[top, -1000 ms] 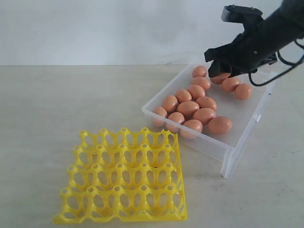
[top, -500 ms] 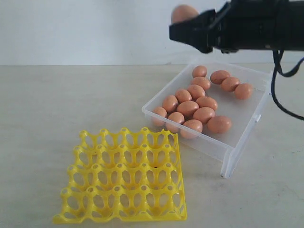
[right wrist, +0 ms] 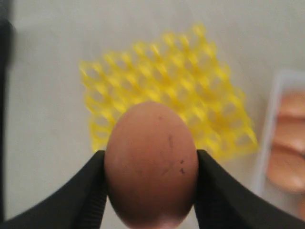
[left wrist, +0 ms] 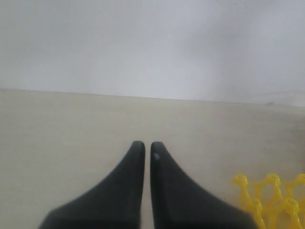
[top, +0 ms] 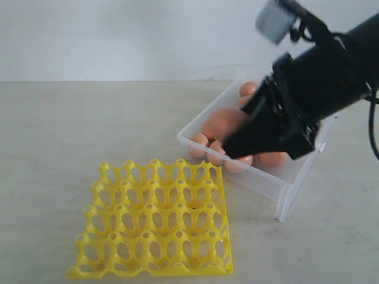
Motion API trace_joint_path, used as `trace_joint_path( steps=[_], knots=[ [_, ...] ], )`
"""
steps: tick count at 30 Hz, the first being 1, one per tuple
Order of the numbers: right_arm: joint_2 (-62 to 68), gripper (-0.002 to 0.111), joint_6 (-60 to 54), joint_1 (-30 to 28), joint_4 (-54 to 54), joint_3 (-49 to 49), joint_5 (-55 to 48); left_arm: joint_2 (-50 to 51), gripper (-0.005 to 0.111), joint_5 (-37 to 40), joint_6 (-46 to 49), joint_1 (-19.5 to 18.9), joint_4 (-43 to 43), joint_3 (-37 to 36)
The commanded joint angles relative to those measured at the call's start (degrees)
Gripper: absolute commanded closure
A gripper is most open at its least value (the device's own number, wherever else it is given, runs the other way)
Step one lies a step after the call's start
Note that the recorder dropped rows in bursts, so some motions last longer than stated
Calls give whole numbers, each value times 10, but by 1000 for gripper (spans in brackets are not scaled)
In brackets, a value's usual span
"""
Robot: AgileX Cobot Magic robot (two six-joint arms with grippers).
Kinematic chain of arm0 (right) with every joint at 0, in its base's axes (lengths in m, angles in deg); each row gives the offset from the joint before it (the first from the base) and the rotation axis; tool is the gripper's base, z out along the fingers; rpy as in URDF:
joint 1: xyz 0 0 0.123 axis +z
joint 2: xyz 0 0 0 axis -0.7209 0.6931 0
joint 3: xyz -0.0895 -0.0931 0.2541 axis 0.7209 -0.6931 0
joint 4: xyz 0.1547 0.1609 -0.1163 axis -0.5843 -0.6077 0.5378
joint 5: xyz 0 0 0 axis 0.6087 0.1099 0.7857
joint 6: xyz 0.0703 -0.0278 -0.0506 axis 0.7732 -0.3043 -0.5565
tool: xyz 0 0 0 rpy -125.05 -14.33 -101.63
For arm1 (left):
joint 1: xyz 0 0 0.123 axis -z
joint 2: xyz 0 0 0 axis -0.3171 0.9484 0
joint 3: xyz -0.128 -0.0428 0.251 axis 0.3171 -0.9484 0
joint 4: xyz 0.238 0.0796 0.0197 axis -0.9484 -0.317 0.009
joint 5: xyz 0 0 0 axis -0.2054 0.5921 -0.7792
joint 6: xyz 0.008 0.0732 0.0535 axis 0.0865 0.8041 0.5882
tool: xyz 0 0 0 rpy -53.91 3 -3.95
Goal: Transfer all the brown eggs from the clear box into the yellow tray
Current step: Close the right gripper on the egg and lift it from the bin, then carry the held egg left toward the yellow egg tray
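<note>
An egg [right wrist: 150,157] is being gripped by the right claw [right wrist: 150,191], one black finger [right wrist: 90,195] pressing each side of it. In the exterior view the egg is being held in the air, in front of the box's [top: 260,180] left part and clear of the tray [top: 151,207]. In the right wrist view the tray is being seen beyond the egg, blurred.

The other eggs [top: 249,89] are lying in the box. Most of them are being hidden by the right arm, so no count can be given. A few are showing at the box's left wall and far corner.

The box is resting on the table [top: 89,130] at the right. The tray is lying flat at the front left, near the box's front corner but apart from it.

The left claw [left wrist: 147,149] is being held closed over the bare table, with only a thin slit between its fingers and nothing in it. A tray corner is showing beside it.
</note>
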Motion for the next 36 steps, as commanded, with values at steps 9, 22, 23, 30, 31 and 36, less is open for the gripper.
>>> trace_joint_path(
  steps=[9,22,23,30,31,36],
  knots=[
    [-124,109,696,0,446,0,471,-2,102,-3,0,-3,1,-1],
    [-127,109,1111,0,586,-89,884,-2,102,-3,0,-3,1,-1],
    [-122,109,1197,0,650,-116,932,-2,102,-3,0,-3,1,-1],
    [51,109,1487,3,955,-178,1296,-2,102,-3,0,-3,1,-1],
    [81,109,1502,10,955,-171,1296,-2,102,-3,0,-3,1,-1],
    [204,109,1510,75,976,-82,1296,-2,102,-3,0,-3,1,-1]
  ],
)
